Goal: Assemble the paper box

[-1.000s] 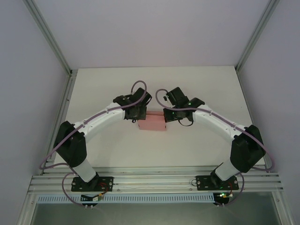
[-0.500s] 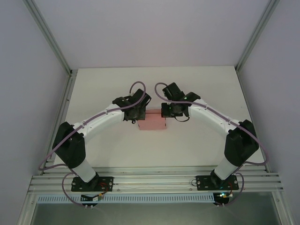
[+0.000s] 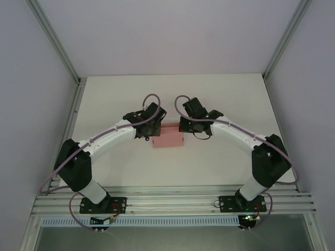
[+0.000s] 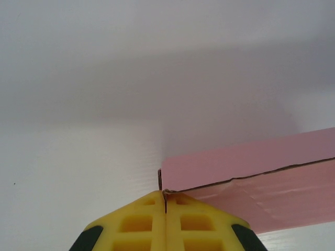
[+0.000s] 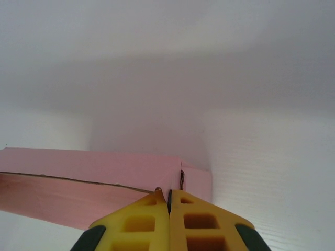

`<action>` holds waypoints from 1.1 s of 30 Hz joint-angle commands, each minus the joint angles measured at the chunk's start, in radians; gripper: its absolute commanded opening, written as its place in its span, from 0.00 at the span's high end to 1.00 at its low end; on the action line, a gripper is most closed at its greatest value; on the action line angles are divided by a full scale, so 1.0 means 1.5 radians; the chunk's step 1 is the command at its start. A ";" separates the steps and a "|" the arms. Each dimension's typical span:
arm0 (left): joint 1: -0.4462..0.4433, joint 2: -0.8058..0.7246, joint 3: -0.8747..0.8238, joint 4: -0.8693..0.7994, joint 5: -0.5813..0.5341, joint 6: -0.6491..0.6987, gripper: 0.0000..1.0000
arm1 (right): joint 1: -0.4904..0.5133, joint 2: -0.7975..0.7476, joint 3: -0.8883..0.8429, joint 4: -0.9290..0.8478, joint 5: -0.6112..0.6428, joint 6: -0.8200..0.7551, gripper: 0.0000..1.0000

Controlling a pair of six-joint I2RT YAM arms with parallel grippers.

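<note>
The paper box (image 3: 168, 137) is a small salmon-pink rectangular box held up above mid-table between the two arms. My left gripper (image 3: 151, 131) is at its left end and my right gripper (image 3: 182, 127) at its right end. In the left wrist view the yellow fingers (image 4: 141, 222) are shut, with a thin edge of the box's corner (image 4: 246, 167) pinched in their seam. In the right wrist view the yellow fingers (image 5: 199, 222) are shut on a thin edge at the right end of the box (image 5: 94, 170), where a small end flap (image 5: 199, 183) stands out.
The white table (image 3: 220, 97) stretches round the box on all sides. Aluminium frame posts (image 3: 78, 83) stand at the back corners, and white walls close in the left, right and back. The arm bases sit on the rail (image 3: 172, 204) at the near edge.
My right gripper has shifted slightly leftward, still on the box's right end. The left arm has shifted slightly left and the box has moved a little left with it.
</note>
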 commanded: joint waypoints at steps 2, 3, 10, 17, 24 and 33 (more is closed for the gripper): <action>-0.013 -0.022 -0.042 0.027 0.069 0.020 1.00 | 0.024 -0.012 -0.058 -0.002 -0.074 -0.019 1.00; -0.014 -0.028 -0.051 0.034 0.073 0.025 1.00 | 0.027 -0.018 -0.070 0.006 -0.080 -0.032 1.00; -0.035 -0.081 -0.151 0.107 0.083 0.043 1.00 | 0.062 -0.083 -0.198 0.108 -0.030 -0.059 1.00; -0.063 -0.123 -0.252 0.203 0.082 0.053 1.00 | 0.102 -0.108 -0.294 0.199 0.022 -0.057 1.00; -0.066 -0.145 -0.274 0.217 0.068 0.029 0.95 | 0.125 -0.140 -0.346 0.236 0.073 -0.056 1.00; -0.065 -0.148 -0.145 0.153 0.055 0.009 0.60 | 0.126 -0.129 -0.311 0.222 0.077 -0.075 1.00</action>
